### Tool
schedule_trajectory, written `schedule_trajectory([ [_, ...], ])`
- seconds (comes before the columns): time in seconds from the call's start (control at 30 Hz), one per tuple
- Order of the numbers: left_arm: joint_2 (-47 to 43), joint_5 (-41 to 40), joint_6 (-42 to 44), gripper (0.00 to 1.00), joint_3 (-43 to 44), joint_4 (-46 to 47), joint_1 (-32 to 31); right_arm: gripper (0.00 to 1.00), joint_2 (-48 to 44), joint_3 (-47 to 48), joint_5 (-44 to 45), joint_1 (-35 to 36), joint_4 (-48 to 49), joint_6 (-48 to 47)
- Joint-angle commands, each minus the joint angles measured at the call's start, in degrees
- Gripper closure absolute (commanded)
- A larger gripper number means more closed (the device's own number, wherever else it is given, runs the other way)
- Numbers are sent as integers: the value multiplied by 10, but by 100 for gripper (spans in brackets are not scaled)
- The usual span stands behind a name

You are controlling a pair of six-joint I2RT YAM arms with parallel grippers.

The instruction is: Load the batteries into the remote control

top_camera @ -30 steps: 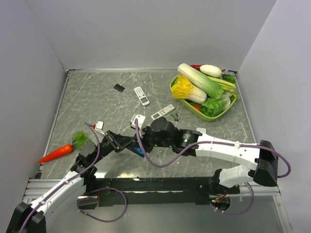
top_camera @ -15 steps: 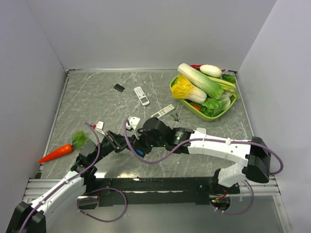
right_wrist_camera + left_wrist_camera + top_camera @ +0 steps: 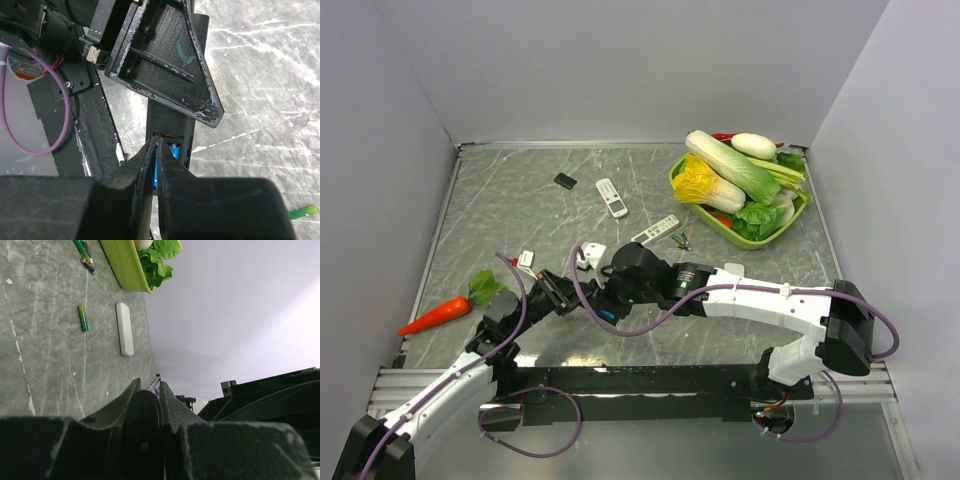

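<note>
While left jaws clamp a flat black remote [image 3: 170, 122], shut right jaws overhang its blue cell [image 3: 174, 150].

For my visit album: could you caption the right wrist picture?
The right gripper, fingertips nearly together, at a blue battery in the black remote that the left gripper holds.

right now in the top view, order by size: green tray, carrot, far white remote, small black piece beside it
Largest to smallest:
1. green tray
2. carrot, leaves included
3. far white remote
4. small black piece
No close calls.
</note>
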Motion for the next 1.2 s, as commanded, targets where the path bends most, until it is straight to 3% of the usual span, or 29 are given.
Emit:
schedule_trajectory([
  [0.0,-9,8,-11,99,5,35,-1,91,18,22,-11,4,-5,2],
  [0.3,-17,0,-17,99,12,35,0,92,19,-13,-9,4,-9,2],
  [0.9,-64,-23,-76,99,-6,50,-1,96,-60,-209,48,-2,214,37],
  [1.17,-62,-15,-46,99,19,23,-1,97,-47,-195,34,-2,171,0],
])
